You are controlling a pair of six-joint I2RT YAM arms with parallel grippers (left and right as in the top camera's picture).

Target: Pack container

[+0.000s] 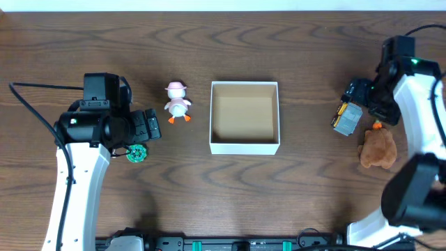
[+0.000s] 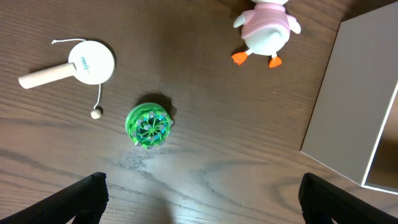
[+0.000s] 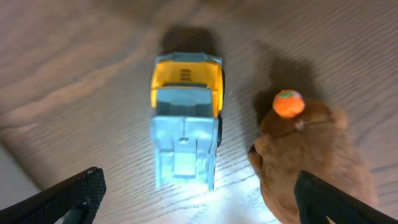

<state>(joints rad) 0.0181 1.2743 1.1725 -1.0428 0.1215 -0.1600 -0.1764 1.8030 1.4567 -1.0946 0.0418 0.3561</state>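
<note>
While the container (image 1: 244, 147) is sitting in the middle of the bench (image 1: 313, 42) with nothing showing on its tan floor, the packing is looking barely begun, as far as I can judge: every toy in view is lying outside it. A pink-and-white duck (image 1: 178, 102) is lying just left of the box. A green top (image 1: 137, 153) is lying further left, and a small wooden paddle drum (image 2: 87, 62) is showing near it in the left wrist view. A yellow-and-grey truck (image 1: 347, 117) and a brown plush (image 1: 377, 148) are lying well to the right of the box, close beside each other. The left hand (image 2: 202, 180) is hanging spread wide above the top, gripping nothing and touching nothing. The right hand (image 3: 199, 174) is hovering over the truck with its fingers (image 3: 68, 196) equally far apart, also empty. All the loading is waiting to be done.
</note>
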